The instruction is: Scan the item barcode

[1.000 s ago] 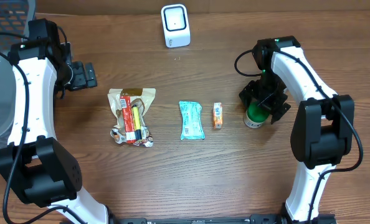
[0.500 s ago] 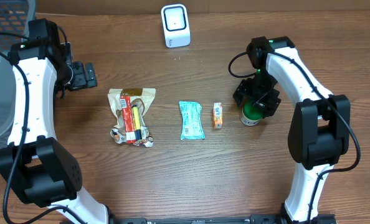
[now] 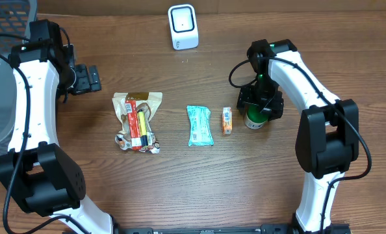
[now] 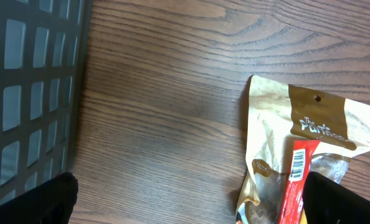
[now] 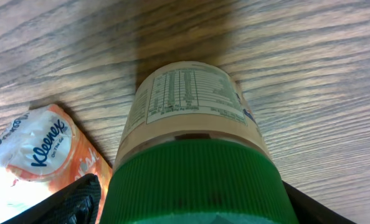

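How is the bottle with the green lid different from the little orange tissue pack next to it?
The bottle stands upright; the tissue pack lies flat. The bottle is round with a ribbed green lid; the tissue pack is a flat orange and white packet. The right pincer has a finger on each side of the bottle's lid; nothing is around the tissue pack. Both sit side by side on the wooden table.

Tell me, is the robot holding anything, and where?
The right fingers straddle the green ribbed lid of the cream-labelled jar; a firm hold cannot be told.
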Available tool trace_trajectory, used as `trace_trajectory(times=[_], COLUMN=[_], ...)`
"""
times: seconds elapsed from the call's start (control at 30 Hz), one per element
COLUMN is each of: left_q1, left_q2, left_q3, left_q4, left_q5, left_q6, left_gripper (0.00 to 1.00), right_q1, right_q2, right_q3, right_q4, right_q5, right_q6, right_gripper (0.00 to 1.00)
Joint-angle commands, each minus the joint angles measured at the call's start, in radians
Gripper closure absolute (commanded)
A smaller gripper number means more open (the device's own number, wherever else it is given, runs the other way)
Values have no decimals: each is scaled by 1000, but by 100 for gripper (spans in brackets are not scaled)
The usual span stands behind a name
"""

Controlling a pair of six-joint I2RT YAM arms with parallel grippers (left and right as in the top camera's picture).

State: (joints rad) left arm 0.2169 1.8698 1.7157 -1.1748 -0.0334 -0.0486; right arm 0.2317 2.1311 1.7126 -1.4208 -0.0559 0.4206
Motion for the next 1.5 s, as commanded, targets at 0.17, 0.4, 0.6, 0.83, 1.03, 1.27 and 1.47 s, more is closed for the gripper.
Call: trace_trajectory(times=[0.17,0.4,0.6,0.83,1.03,1.27,1.47], left_q1=[-2,-2,-1,-2,-2,-2,-2], left_q2=[-19,-19,-19,-19,-19,-19,-19], left_q3=[21,21,21,21,21,21,21], left_q4=[2,2,2,2,2,2,2], left_q5=[8,8,8,8,8,8,8], left_q6=[16,16,16,16,16,16,16], left_gripper=[0,0,0,0,0,0,0], right_q1=[4,4,4,-26,-31,-29,-29], right_q2=[-22,-41,-171,-312,-309,-309,-307], right_q3=[-4,-2,-2,-2,-58,-195,-303], right_q4=[6,-39,-24,-16,23,141,288], right_q5=[6,11,47,47,47,24,16], right_q6=[-32,-36,-62,48,128,184,185], right_gripper=[16,0,0,0,0,0,0])
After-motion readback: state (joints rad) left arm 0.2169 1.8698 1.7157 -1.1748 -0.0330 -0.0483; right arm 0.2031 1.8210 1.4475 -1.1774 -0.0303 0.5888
